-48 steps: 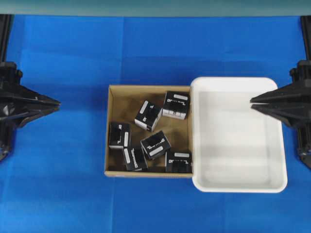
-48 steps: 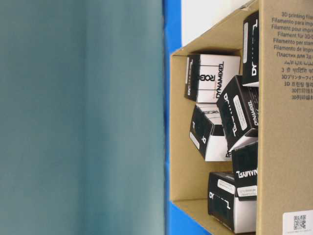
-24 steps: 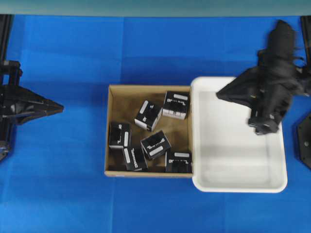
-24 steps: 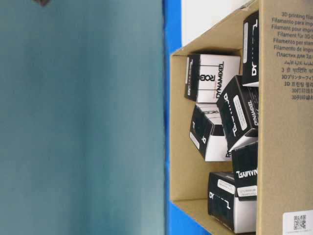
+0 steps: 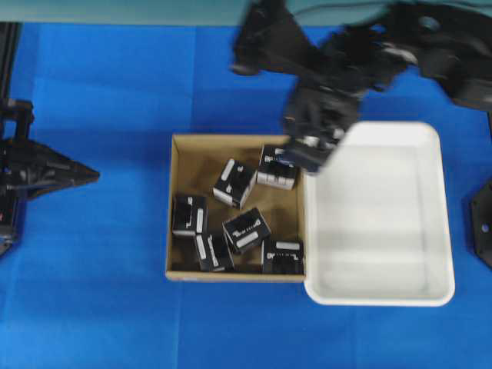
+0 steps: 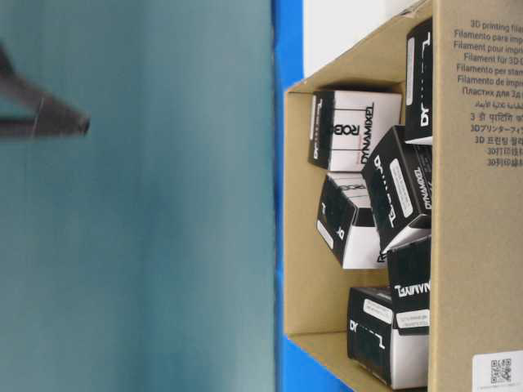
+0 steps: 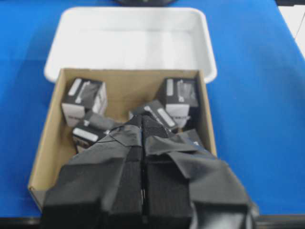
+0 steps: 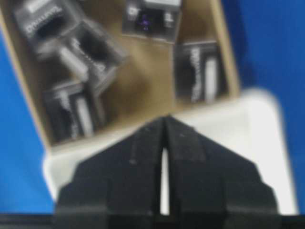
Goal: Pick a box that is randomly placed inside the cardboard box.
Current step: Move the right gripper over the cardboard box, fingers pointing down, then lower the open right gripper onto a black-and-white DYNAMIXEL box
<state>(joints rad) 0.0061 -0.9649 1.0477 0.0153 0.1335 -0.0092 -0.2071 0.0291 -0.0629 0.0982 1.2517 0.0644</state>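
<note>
The cardboard box (image 5: 170,207) sits mid-table with several small black boxes lying loose in it, among them one at the back right (image 5: 277,167) and one in the middle (image 5: 246,229). My right gripper (image 5: 309,157) hangs blurred and shut over the cardboard box's back right corner, holding nothing. In the right wrist view its tips (image 8: 166,119) stand above the white rim, with a box (image 8: 198,76) just beyond. My left gripper (image 5: 94,175) rests shut at the far left, away from the cardboard box (image 7: 47,143).
A white plastic tray (image 5: 377,223) lies against the cardboard box's right wall and has nothing in it. Blue cloth (image 5: 92,292) covers the table. The right arm (image 5: 369,54) stretches across the back. A dark gripper tip (image 6: 84,124) shows in the table-level view.
The right arm has swung from the right edge across the tray to the cardboard box's back right corner. The left gripper and the boxes have stayed put.
</note>
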